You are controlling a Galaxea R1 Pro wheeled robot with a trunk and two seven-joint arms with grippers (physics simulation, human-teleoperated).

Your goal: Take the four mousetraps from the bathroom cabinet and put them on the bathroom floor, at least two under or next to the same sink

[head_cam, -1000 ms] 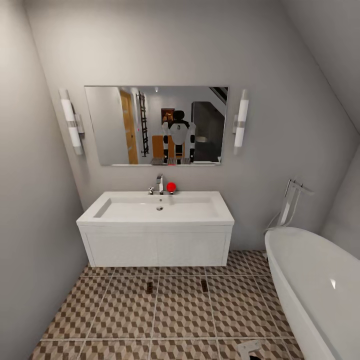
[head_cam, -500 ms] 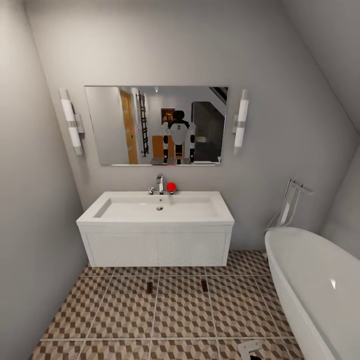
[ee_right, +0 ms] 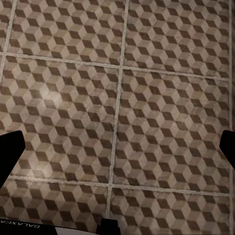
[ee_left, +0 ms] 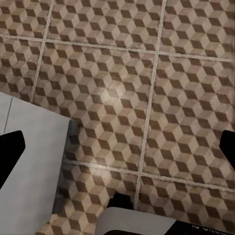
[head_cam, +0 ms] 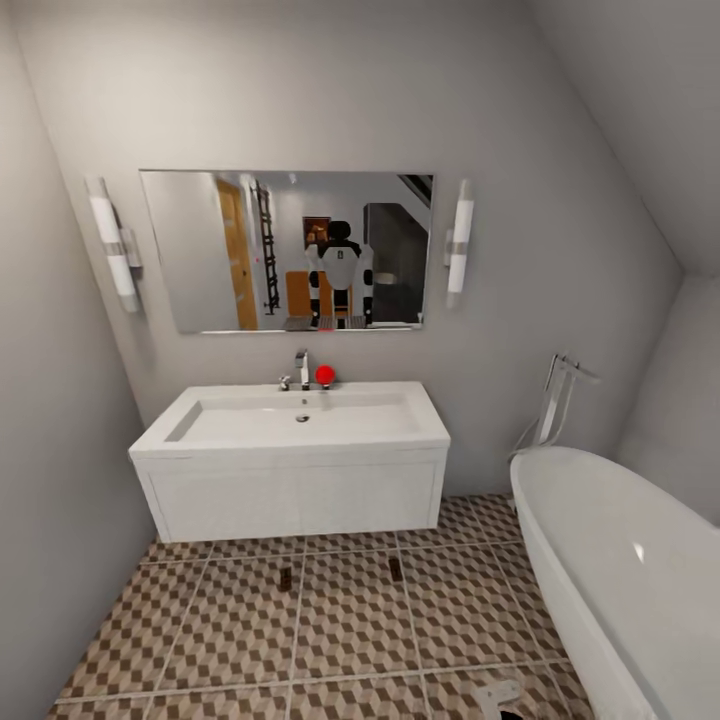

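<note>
The head view faces a white wall-hung sink set against a grey wall, with a chrome faucet and a small red ball at its back edge. Above it hangs a mirror flanked by two tube lamps, and the glass reflects the robot with an orange-brown piece of furniture behind it. A white bathtub stands at about 4 o'clock from the sink.

Two mousetraps lie on the bathroom floor, on the cube-patterned tiles just in front of the sink: one mousetrap at roughly 6 o'clock from the basin, the other mousetrap at about 5 o'clock, well apart from each other.

In the left wrist view the left gripper hangs over bare tiles, its dark fingertips at opposite edges, spread wide with nothing between. The right gripper likewise hangs over tiles, fingertips far apart and empty.
</note>
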